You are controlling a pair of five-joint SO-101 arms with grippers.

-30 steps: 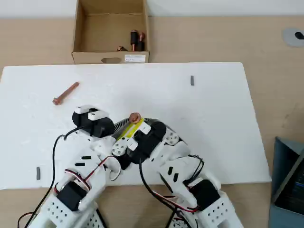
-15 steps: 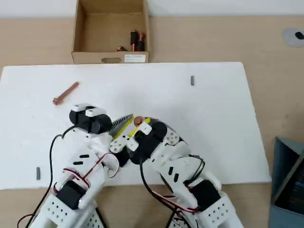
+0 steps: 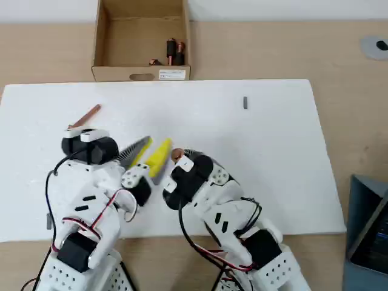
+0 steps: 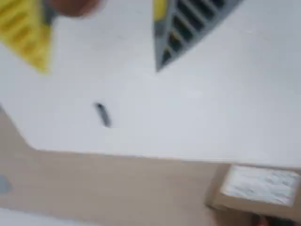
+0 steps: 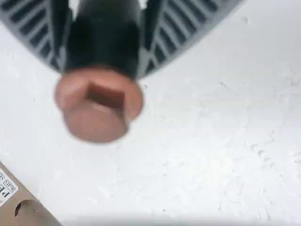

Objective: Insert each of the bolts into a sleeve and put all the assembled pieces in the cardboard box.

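My right gripper (image 5: 103, 47) is shut on a black sleeve (image 5: 102, 35) with a copper bolt (image 5: 99, 103) sticking out of it, head towards the camera. From above, that bolt head (image 3: 176, 154) shows near the middle of the white mat, at the right gripper (image 3: 177, 159). My left gripper (image 3: 159, 140) stands open just left of it, holding nothing, its yellow and grey fingers spread (image 4: 99, 69). A loose copper bolt (image 3: 85, 117) lies at the mat's left, partly behind the left arm. A small grey strip (image 3: 245, 103) (image 4: 102, 114) lies at the back of the mat, right of centre. The cardboard box (image 3: 109, 36) holds assembled pieces (image 3: 173, 51).
The white mat (image 3: 273, 157) covers the wooden table. A blue-grey bin (image 3: 367, 224) stands at the right edge and a grey disc (image 3: 376, 45) lies at the far right. The box corner (image 4: 254, 188) shows in the left wrist view.
My left arm has drawn back to the left, away from the bolt head, and its fingers have spread wider. The right gripper has kept the sleeve and bolt nearly in place.
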